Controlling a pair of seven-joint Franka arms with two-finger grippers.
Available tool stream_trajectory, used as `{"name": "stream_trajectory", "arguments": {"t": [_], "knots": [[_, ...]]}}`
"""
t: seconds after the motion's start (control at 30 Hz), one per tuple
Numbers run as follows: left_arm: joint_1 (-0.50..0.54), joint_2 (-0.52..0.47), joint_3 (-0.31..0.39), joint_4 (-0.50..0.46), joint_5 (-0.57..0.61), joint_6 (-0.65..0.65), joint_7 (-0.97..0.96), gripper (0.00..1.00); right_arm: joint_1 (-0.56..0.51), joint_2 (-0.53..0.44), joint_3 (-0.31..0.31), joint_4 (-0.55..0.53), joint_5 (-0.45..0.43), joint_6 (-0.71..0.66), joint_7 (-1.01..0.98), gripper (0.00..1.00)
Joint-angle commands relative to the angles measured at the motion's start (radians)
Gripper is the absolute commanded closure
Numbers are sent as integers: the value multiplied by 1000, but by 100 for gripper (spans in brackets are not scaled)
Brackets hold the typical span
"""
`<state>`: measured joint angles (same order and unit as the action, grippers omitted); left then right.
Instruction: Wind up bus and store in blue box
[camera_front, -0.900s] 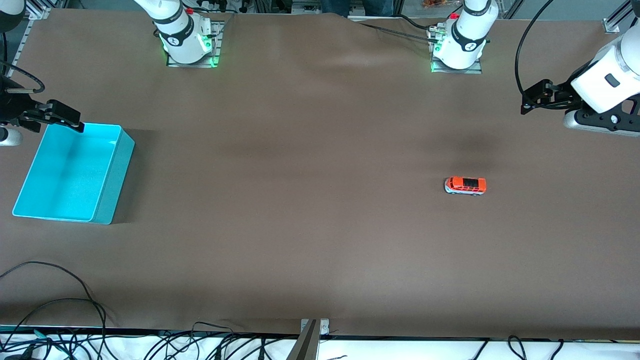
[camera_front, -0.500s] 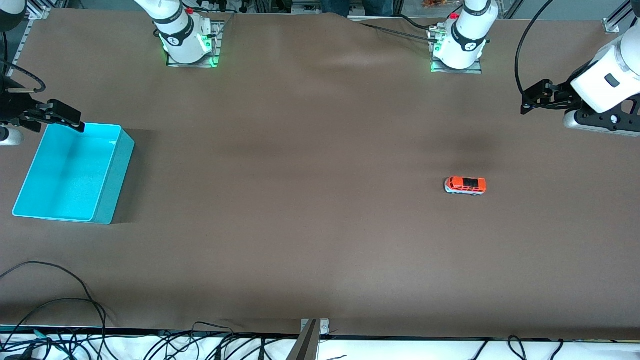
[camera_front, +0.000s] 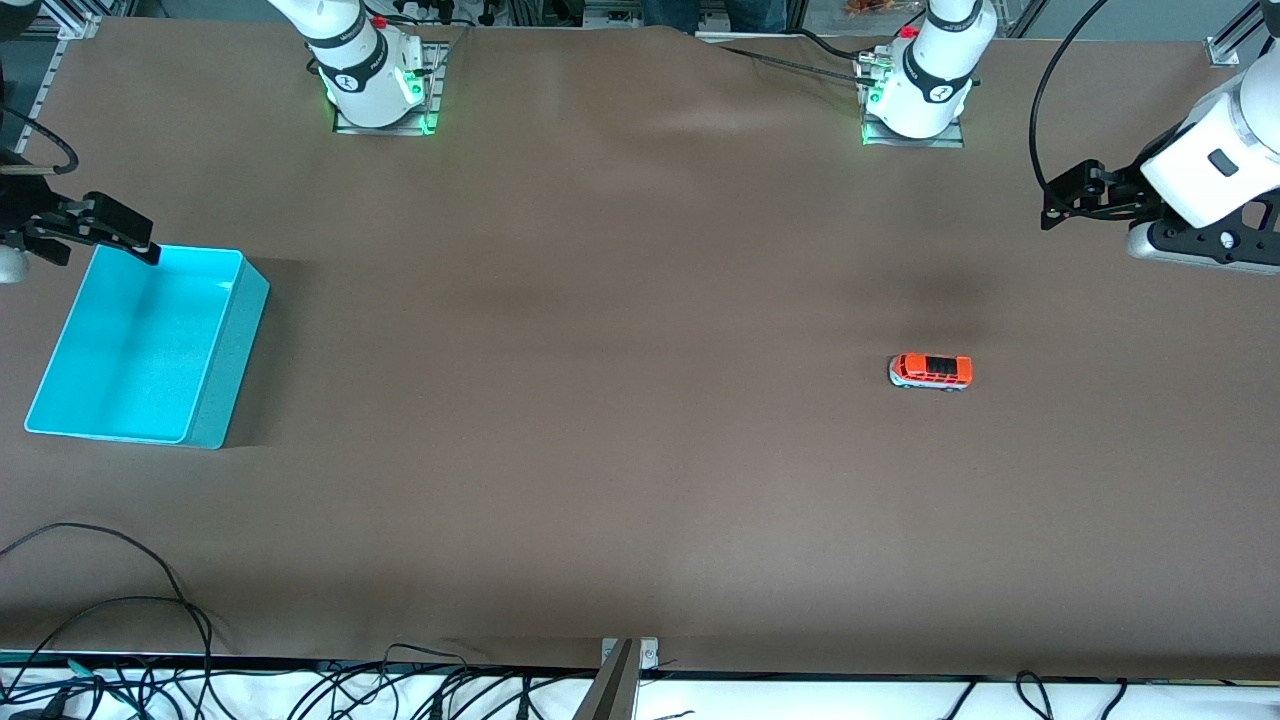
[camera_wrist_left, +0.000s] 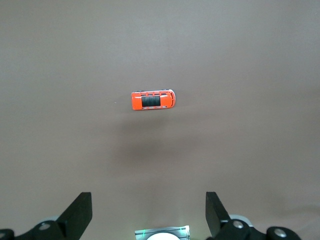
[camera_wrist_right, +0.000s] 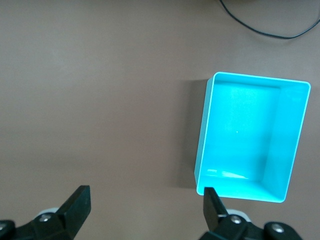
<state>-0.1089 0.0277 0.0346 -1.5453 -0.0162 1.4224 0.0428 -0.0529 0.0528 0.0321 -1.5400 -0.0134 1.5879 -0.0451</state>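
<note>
The small orange-red bus (camera_front: 931, 371) stands on its wheels on the brown table, toward the left arm's end. It also shows in the left wrist view (camera_wrist_left: 153, 99). My left gripper (camera_front: 1052, 212) hangs in the air at that end of the table, open and empty (camera_wrist_left: 148, 212), well apart from the bus. The blue box (camera_front: 244, 325) sits at the right arm's end and nothing lies in it; it also shows in the right wrist view (camera_wrist_right: 200, 150). My right gripper (camera_front: 145, 245) is open and empty (camera_wrist_right: 145, 207), up by the box's corner farthest from the front camera.
The two arm bases (camera_front: 375, 85) (camera_front: 915, 100) stand along the table's edge farthest from the front camera. Loose black cables (camera_front: 150, 600) lie at the near edge toward the right arm's end. A metal bracket (camera_front: 620, 670) sits at the middle of the near edge.
My right gripper has drifted slightly outward toward its end of the table. The left gripper, the bus and the box have not visibly moved.
</note>
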Motion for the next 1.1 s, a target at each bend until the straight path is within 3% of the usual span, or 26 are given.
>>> {"name": "stream_trajectory", "arguments": {"t": [0.0, 1.07], "knots": [[-2, 14, 7, 27, -16, -11, 14, 0, 2, -7, 6, 12, 7, -11, 10, 0], [0, 14, 7, 27, -14, -11, 12, 0, 19, 5, 3, 9, 7, -13, 76, 0]]}}
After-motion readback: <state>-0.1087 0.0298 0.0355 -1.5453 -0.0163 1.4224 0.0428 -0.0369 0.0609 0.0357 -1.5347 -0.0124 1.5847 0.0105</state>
